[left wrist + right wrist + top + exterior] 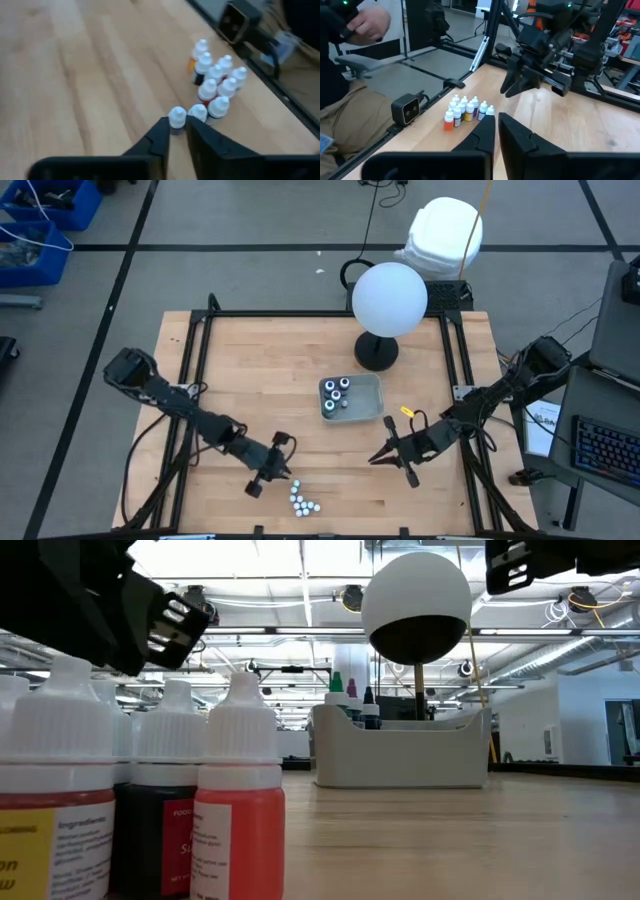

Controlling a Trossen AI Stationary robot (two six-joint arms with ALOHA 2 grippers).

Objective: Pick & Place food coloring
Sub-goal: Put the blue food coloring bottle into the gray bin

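1. We take the clear grey tray (pixel 352 398) near the table's (pixel 250 360) middle as the landmark. It sits just in front of the black base of the white globe lamp (pixel 389 298).
2. Four food coloring bottles stand in the tray (pixel 336 395), bunched at its left end. In the low view they show as coloured tips above the tray wall (pixel 350 692).
3. The loose cluster of white-capped bottles (pixel 303 500) stands on bare wood at the table's front edge, well clear of the tray, towards the front-left of it.
4. In the low view the cluster fills the near left: a red bottle (pixel 238 823), a dark one (pixel 160 830) and a yellow-labelled one (pixel 50 840) stand side by side.
5. The left gripper (pixel 272 476) is front-left of the tray, just beside the cluster. In the left wrist view its fingertips (pixel 165 129) flank the nearest white cap (pixel 177 118). The jaws are slightly spread. We cannot tell whether they touch the cap.
6. The right gripper (pixel 380 456) sits off the tray's front-right corner, apart from any bottle. Its jaws are pressed nearly together and hold nothing; the right wrist view shows the fingers (pixel 485 132) with only a thin gap.
7. A small yellow item (pixel 407 412) is on the right arm's cable.
8. Beyond the table's edge, the right wrist view shows a person's hand (pixel 367 22) and a small black camera box (pixel 406 109) near the cluster.
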